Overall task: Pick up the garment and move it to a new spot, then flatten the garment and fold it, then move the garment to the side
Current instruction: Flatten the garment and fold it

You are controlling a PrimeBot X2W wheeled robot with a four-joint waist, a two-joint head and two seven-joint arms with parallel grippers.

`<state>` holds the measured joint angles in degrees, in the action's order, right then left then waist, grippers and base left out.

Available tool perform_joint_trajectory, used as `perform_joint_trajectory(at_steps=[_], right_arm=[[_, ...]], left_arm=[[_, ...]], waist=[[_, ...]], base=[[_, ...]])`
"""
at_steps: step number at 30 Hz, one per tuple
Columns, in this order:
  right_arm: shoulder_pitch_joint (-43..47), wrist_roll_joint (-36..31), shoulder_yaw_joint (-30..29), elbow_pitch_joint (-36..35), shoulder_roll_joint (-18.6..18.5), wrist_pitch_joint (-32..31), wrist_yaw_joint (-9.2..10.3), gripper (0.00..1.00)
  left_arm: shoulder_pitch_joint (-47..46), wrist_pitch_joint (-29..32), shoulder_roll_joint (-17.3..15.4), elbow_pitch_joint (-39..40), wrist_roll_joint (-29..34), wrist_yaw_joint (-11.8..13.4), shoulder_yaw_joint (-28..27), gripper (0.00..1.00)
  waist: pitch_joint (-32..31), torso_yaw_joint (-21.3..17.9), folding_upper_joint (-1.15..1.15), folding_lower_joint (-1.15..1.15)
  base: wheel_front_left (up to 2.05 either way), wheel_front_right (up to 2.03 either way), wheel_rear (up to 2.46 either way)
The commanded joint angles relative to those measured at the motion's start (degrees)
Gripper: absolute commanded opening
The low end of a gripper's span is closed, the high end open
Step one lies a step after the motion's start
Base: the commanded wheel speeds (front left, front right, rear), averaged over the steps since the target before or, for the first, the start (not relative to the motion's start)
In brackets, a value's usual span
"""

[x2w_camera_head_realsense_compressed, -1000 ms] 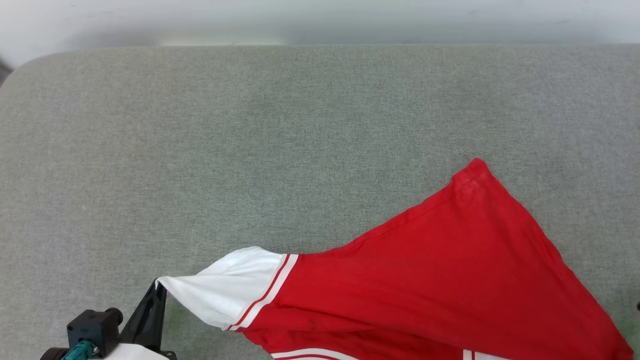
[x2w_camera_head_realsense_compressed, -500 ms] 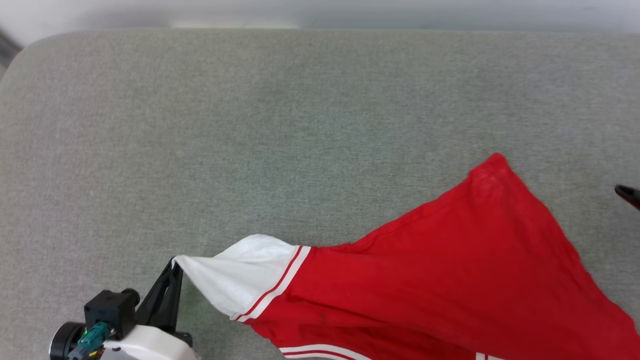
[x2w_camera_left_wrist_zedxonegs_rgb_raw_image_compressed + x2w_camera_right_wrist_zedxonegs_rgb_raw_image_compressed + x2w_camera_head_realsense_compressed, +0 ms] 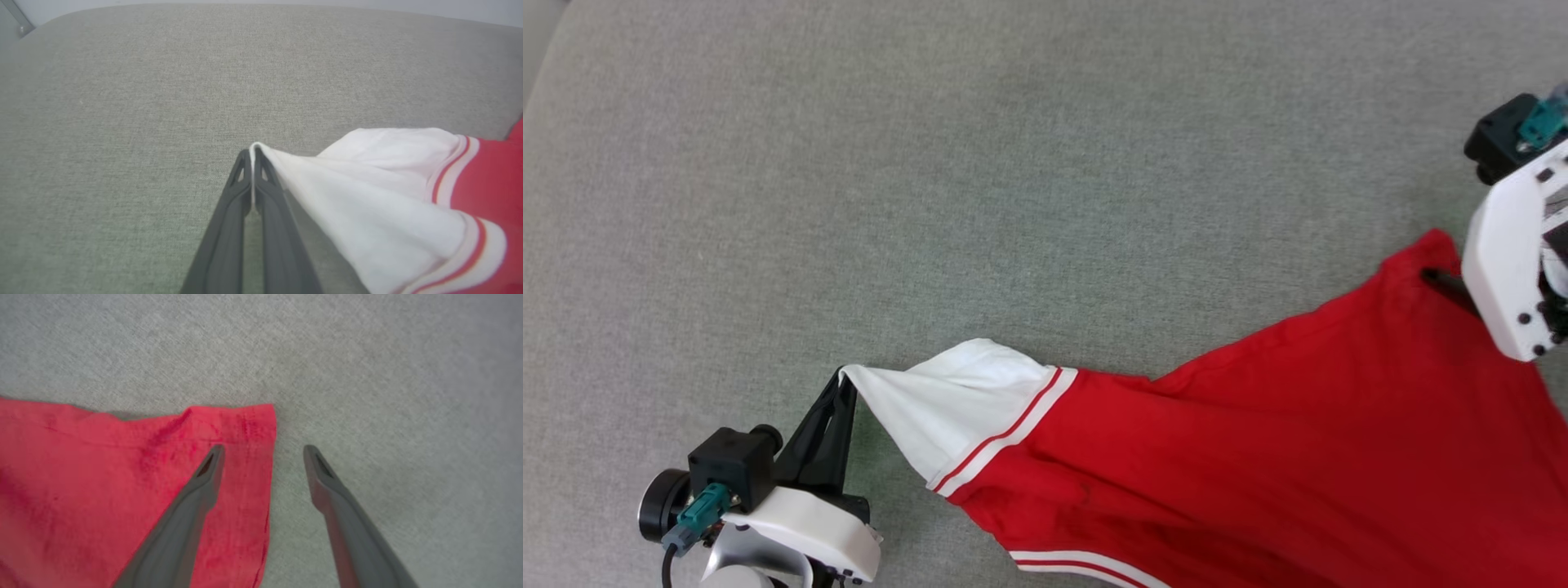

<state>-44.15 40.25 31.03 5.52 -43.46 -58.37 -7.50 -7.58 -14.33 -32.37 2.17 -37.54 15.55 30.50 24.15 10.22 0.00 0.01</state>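
Observation:
The garment (image 3: 1258, 441), red with a white short sleeve (image 3: 947, 408) and red-and-white striped trim, lies spread on the grey surface at the lower right of the head view; its letters and number are hidden. At the lower left, my left gripper (image 3: 845, 380) is shut on the tip of the white sleeve (image 3: 367, 183), with the cloth pinched between its fingers (image 3: 252, 152). My right gripper (image 3: 263, 451) is open just above the garment's far red corner (image 3: 253, 420), one finger over the cloth and the other over bare surface. Its white housing (image 3: 1507, 261) is at the right edge.
The grey fabric-covered surface (image 3: 1013, 163) stretches wide beyond and left of the garment. Its rounded left corner (image 3: 556, 41) meets a pale strip at the upper left edge of the head view.
The head view has shifted, so the far edge has left the picture. My right gripper has come in from the right to the red corner. The left gripper still holds the sleeve.

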Motion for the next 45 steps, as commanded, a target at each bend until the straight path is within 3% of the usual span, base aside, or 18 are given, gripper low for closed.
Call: perform_joint_trajectory(at_steps=[1,4,9,10,11,21,31,39,45], right_arm=[[-0.94,-0.53,1.08,2.36,1.11,0.73,0.02,1.00],[-0.34,0.33,2.64,7.25,3.27,2.15,0.01,1.00],[3.54,1.64,10.15,10.78,2.48,2.38,-0.08,1.00],[3.45,2.08,10.73,10.91,2.25,3.26,-0.10,0.38],[3.08,2.53,11.13,10.92,2.11,4.03,-0.11,0.00],[-3.72,5.85,11.27,7.37,-0.38,17.51,0.02,0.00],[-9.97,5.28,10.39,0.95,-4.40,27.61,0.02,0.00],[-15.92,0.50,2.73,1.42,-2.21,35.36,0.03,0.00],[-23.34,-7.39,-3.68,3.26,3.26,37.87,0.03,0.00]], left_arm=[[-1.11,-0.35,0.27,-0.11,0.43,-0.32,-0.09,0.00],[-2.02,-0.44,0.69,-0.34,0.80,-0.74,0.21,0.00],[-2.85,-0.45,1.26,-1.34,0.96,-1.04,0.44,0.00],[-2.65,-0.47,1.24,-1.52,0.84,-1.01,0.37,0.00],[-2.36,-0.49,1.18,-1.77,0.71,-0.94,0.25,0.00],[-5.32,1.18,-1.18,-2.99,3.05,-2.91,1.90,0.00],[-18.56,5.49,-3.85,0.99,5.22,-4.50,-0.38,0.00],[-35.21,10.00,-3.34,2.17,6.59,-7.32,-2.04,0.00],[-51.67,13.38,-1.87,-0.41,7.64,-10.09,-3.33,0.00]], waist=[[1.51,1.03,0.00,-0.01],[2.67,1.88,0.00,-0.01],[2.75,2.21,0.00,-0.01],[2.50,2.01,0.00,-0.01],[2.11,1.75,0.00,-0.01],[-5.84,-0.46,0.00,-0.01],[-9.78,-3.10,0.00,-0.01],[-6.96,-4.33,0.00,-0.01],[-2.01,-5.03,0.00,-0.01]], base=[[0.00,0.00,0.00],[0.00,0.00,0.00],[0.00,0.00,0.00],[0.00,0.00,0.00],[0.00,0.00,0.00],[0.00,0.00,0.00],[0.00,0.00,0.00],[0.00,0.00,0.00],[0.00,0.00,0.00]])
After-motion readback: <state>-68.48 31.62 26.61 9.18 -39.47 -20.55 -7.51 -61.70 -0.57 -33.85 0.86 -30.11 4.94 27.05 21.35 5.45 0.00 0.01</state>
